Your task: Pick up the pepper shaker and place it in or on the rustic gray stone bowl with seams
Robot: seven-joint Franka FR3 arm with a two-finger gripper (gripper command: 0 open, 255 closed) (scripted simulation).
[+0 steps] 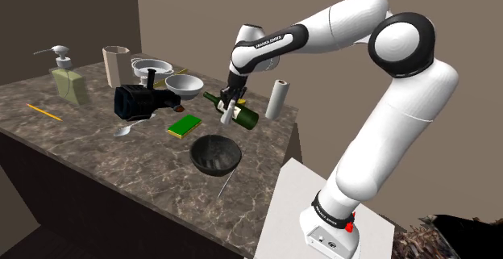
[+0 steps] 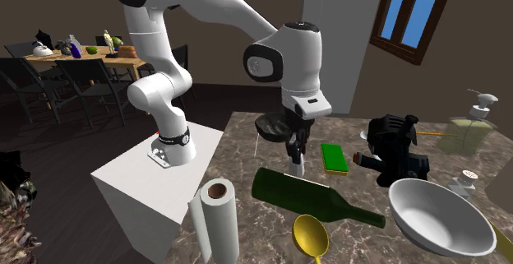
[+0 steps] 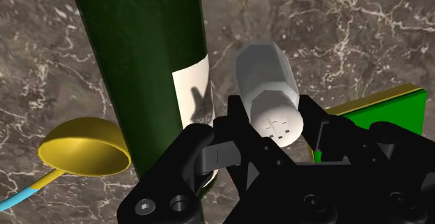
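My gripper [image 3: 273,121] is closed to a narrow gap around the pepper shaker [image 3: 265,72], a pale grey-white faceted shaker. One black finger presses on each side, just below its perforated cap. The cap faces back towards my wrist and the body points away, down towards the marbled desk [image 1: 97,148]. I cannot tell whether its far end touches the stone or hangs just above it.

The shaker sits just beside a dark green bottle [image 3: 139,62] that lies on its side with a white label. A yellow spoon [image 3: 84,146] lies on the other side of the bottle, and a flat green pad [image 3: 390,111] lies on the desk on the shaker's other side.

In the shoulder view, my hand hangs over the bottle. The dark grey stone bowl [image 1: 205,159] stands apart from it, nearer the desk's front edge and towards my stand. The bowl sits upright and nothing touches it.
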